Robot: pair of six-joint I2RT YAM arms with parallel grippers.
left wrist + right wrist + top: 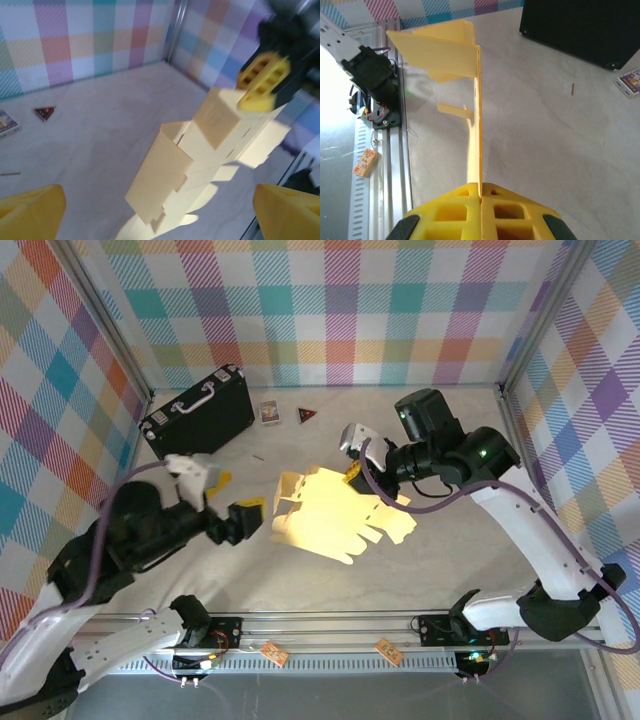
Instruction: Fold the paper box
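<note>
Hanging in the air above the middle of the pale table (430, 575), the paper box (325, 515) is a partly folded mustard sheet. Its back edge is pinched flat between the closed right jaws. The left jaws stand spread wide and empty, near its left edge without touching.

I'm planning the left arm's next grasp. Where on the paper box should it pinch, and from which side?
Probably the upturned flap at the left end of the paper box, approached from the left. That flap appears to stand up off the sheet, so the jaws can straddle it, and the open left gripper faces it. The right gripper pinches the back edge.
</note>
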